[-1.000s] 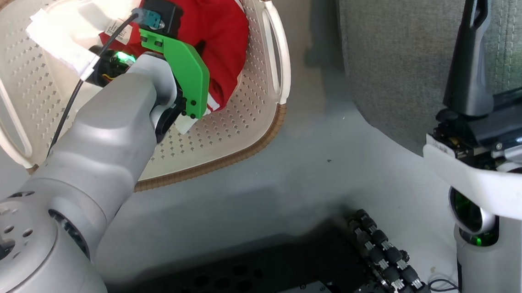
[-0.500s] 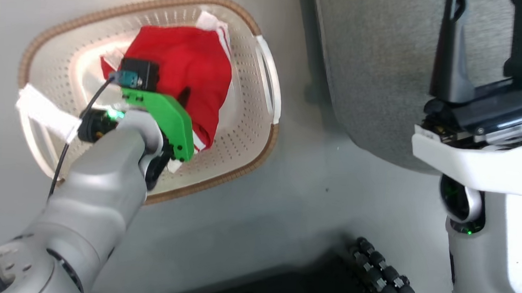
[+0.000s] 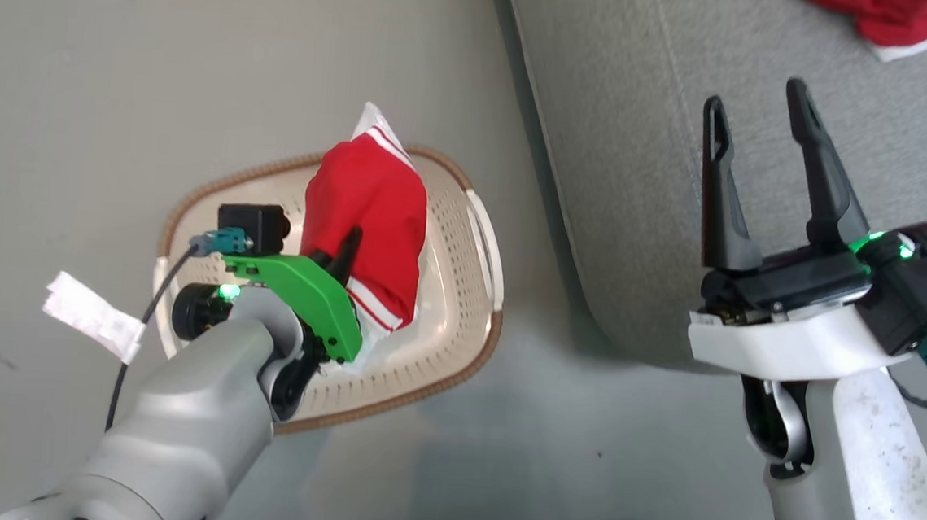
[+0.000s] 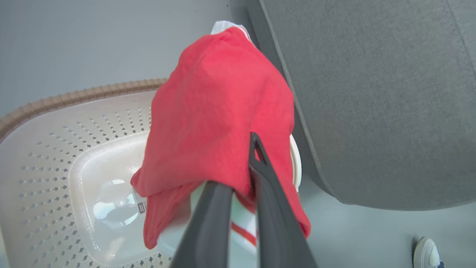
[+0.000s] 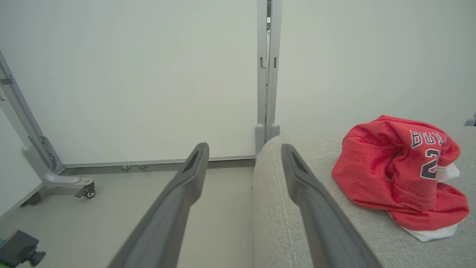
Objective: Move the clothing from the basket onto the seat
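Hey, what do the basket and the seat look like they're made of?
Basket: probably moulded white plastic, slightly glossy, with rows of punched holes; its brown rim looks woven, perhaps moulded too. Seat: grey matte upholstery fabric, visible weave and a stitched seam.

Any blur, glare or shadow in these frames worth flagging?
Head view: sharp, soft shadow beside the seat. Left wrist view: left fingers blur near the lens, garment sharp, glare on the basket bottom. Right wrist view: right fingers soft, jersey crisp.

Bright, even, diffuse light, soft shadow along the seat [image 3: 640,183] edge, glare inside the basket [image 4: 48,156].
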### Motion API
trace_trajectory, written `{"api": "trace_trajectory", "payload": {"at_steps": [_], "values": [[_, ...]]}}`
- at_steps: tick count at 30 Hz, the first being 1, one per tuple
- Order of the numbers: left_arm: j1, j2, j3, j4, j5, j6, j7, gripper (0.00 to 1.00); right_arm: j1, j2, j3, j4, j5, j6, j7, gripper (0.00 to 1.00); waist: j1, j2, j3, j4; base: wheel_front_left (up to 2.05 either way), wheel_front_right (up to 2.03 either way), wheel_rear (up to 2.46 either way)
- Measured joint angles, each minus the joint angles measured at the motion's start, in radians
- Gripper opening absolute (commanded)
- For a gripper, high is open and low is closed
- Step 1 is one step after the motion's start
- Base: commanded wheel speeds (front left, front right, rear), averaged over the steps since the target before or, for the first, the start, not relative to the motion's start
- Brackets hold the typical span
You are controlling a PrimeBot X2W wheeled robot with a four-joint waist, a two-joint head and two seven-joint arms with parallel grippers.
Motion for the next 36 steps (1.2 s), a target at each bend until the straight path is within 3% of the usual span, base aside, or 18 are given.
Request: {"api": "trace_trajectory", "payload": {"at_steps": [10,19,29,36], "values": [[0.118,0.064,0.345,-0.266,0.197,0.000,-0.004,0.00,0.090,0.003,-0.001,0.067,0.014,0.000,0.000,1.00,0.0000,0.0000,-0.229,0.036,0.00,0.00,0.00],[0.291,0.061,0.582,-0.518,0.351,0.000,-0.004,0.00,0.156,0.013,0.009,0.108,0.023,0.000,0.000,1.00,-0.0001,0.0000,-0.396,0.061,0.00,0.00,0.00],[0.418,0.009,0.790,-0.787,0.490,0.000,-0.004,0.00,0.200,0.012,0.013,0.119,0.025,0.000,0.000,1.00,-0.0001,0.0000,-0.502,0.070,0.00,0.00,0.00],[0.462,-0.029,0.844,-0.961,0.573,0.000,-0.006,0.00,0.220,0.006,0.010,0.120,0.024,0.000,0.000,1.00,0.0000,0.0000,-0.533,0.081,0.00,0.00,0.00]]}}
